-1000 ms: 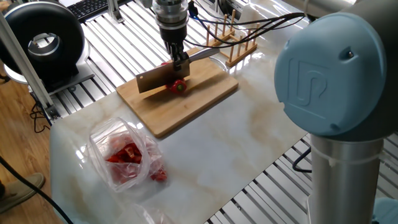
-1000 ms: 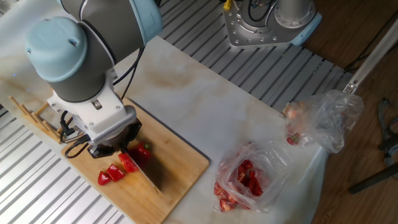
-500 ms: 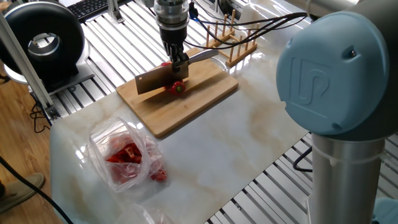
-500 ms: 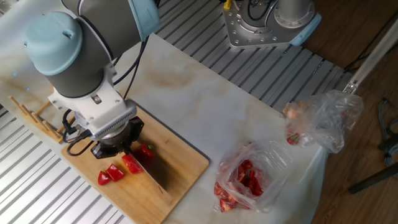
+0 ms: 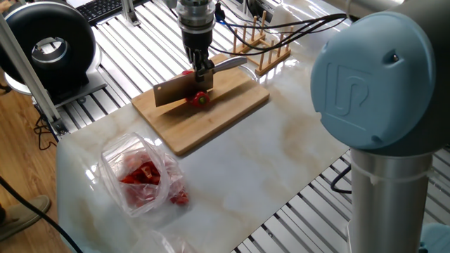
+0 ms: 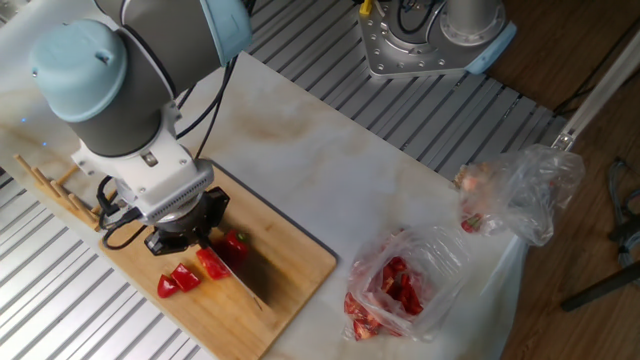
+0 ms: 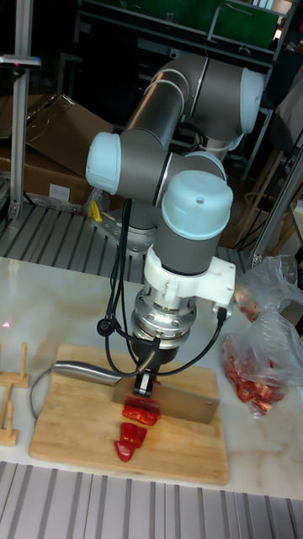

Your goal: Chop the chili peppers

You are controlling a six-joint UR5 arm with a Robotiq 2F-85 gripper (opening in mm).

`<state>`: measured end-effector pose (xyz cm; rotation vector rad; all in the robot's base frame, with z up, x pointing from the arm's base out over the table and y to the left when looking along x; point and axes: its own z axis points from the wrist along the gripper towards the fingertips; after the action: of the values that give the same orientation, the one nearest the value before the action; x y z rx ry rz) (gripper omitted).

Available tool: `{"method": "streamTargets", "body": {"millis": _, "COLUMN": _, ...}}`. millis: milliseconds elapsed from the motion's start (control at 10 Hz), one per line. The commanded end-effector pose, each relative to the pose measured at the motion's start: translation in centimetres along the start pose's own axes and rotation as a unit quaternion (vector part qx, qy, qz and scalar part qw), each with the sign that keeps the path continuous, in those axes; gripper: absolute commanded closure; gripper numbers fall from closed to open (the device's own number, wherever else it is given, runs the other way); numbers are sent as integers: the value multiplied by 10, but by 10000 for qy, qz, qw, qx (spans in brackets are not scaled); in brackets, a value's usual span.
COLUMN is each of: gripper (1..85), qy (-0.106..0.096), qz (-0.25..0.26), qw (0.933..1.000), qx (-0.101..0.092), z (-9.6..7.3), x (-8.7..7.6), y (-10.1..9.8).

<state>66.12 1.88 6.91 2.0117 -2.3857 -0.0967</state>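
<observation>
My gripper [image 5: 202, 71] [image 7: 144, 386] is shut on a steel cleaver [image 5: 176, 91] [image 7: 182, 403], holding it where blade meets handle. The blade rests edge-down across the chili peppers [image 5: 202, 98] on the wooden cutting board [image 5: 214, 121]. In the tall fixed view a red chunk [image 7: 141, 410] lies right under the blade, with two cut pieces [image 7: 131, 436] in front of it. The other fixed view shows the gripper [image 6: 189, 236] over red pieces [image 6: 210, 263] and two smaller cut bits [image 6: 174, 282] on the board [image 6: 292, 268].
A see-through plastic bag [image 5: 141, 176] [image 6: 402, 286] with red pieces lies on the marble top near the board. A wooden rack [image 5: 261, 48] [image 6: 48, 190] stands just past the board's far end. A crumpled bag [image 6: 525, 195] sits at the table edge.
The arm's upper joints have shifted slightly to one side. The cleaver stays down at the chili and the cut pieces lie as before.
</observation>
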Motion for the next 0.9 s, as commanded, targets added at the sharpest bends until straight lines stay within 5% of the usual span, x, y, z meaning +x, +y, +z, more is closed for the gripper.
{"method": "streamTargets", "body": {"millis": 0, "gripper": 843, "qy": -21, "qz": 78, "qw": 10000, "qx": 28, "z": 12, "x": 3, "y": -5}}
{"method": "streamTargets", "body": {"millis": 600, "gripper": 843, "qy": 347, "qz": 69, "qw": 9994, "qx": 16, "z": -8, "x": 11, "y": -5}}
{"method": "streamTargets", "body": {"millis": 800, "gripper": 843, "qy": 352, "qz": 183, "qw": 9992, "qx": 68, "z": 0, "x": 1, "y": -2}}
